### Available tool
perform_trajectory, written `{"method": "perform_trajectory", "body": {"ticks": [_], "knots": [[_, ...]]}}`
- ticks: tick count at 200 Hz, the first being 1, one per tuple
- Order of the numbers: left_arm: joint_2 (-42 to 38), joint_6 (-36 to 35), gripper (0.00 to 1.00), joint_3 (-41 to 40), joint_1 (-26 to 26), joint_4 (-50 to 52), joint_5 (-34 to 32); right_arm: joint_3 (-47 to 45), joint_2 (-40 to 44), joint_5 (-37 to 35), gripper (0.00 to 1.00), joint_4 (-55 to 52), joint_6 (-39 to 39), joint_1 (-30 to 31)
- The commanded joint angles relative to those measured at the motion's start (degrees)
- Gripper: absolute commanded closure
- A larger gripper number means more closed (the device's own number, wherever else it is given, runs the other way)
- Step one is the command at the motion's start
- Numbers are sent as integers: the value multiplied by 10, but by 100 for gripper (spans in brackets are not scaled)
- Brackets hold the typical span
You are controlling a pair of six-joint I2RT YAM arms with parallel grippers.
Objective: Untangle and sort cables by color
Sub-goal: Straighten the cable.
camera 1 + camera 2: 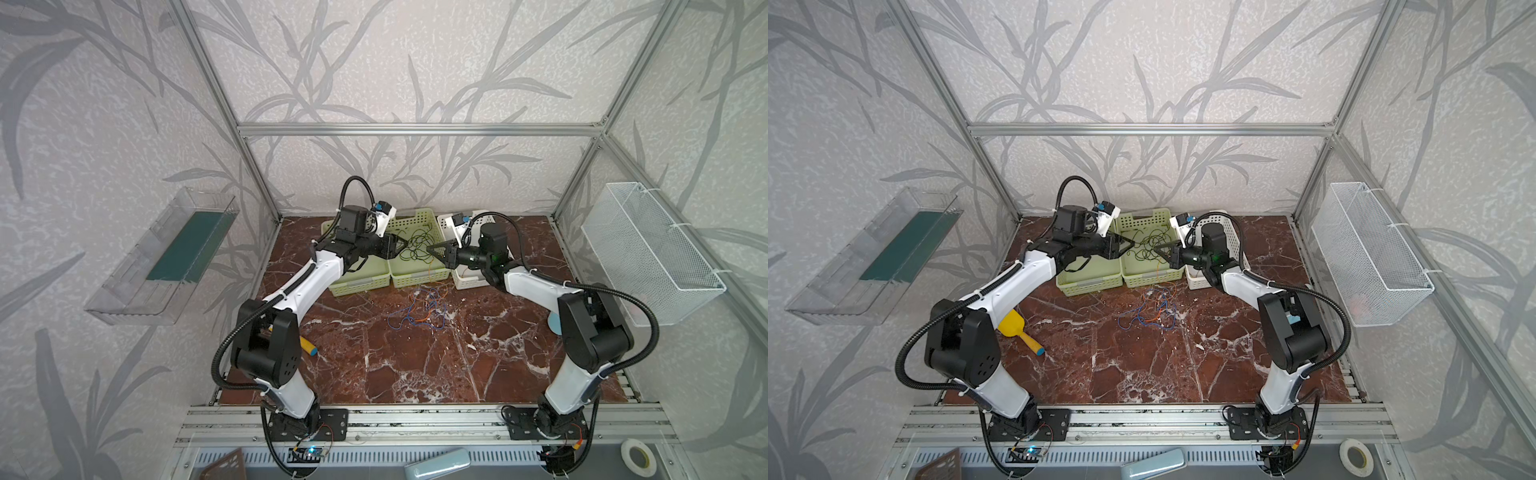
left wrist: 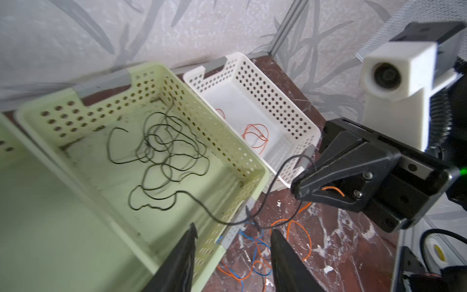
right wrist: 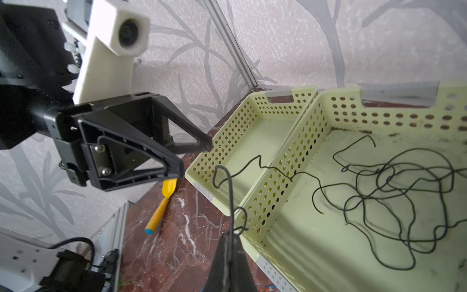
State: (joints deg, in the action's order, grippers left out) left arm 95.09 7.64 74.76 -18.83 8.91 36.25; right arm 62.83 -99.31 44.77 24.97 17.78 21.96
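Several dark green-black cables (image 1: 417,245) (image 2: 164,151) lie looped in the middle green basket (image 1: 419,279). One dark strand (image 3: 230,197) rises out of it, and my right gripper (image 1: 430,248) (image 3: 231,235) is shut on that strand above the basket's near edge. My left gripper (image 1: 401,245) (image 2: 233,230) faces it over the same basket. It is open, and a dark strand passes just beyond its fingertips without being held. Blue and orange cables (image 1: 419,307) (image 1: 1150,309) lie tangled on the marble table in front of the baskets. An orange cable (image 2: 256,136) rests in the white basket (image 2: 278,96).
A second green basket (image 1: 361,286) stands left of the middle one, under the left arm. A yellow tool with a blue-tipped handle (image 1: 1017,330) lies near the left arm's elbow. A wire mesh basket (image 1: 648,257) hangs on the right wall and a clear bin (image 1: 166,257) on the left wall.
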Motion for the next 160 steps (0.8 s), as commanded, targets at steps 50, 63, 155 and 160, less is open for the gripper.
{"method": "perform_trajectory", "body": {"ticks": [50,63,155,160], "knots": [[-80,3,51,-95,-8,-113,1,0,73,-59,100,-109,-134,32],[-80,-13,49,-82,-9,-86,11,4,81,-70,100,-137,-162,38],[-91,0,45,-103,-16,-78,29,-15,149,-104,100,-190,-305,74],[-90,-4,45,-99,-16,-72,30,-17,153,-106,100,-193,-315,75]]}}
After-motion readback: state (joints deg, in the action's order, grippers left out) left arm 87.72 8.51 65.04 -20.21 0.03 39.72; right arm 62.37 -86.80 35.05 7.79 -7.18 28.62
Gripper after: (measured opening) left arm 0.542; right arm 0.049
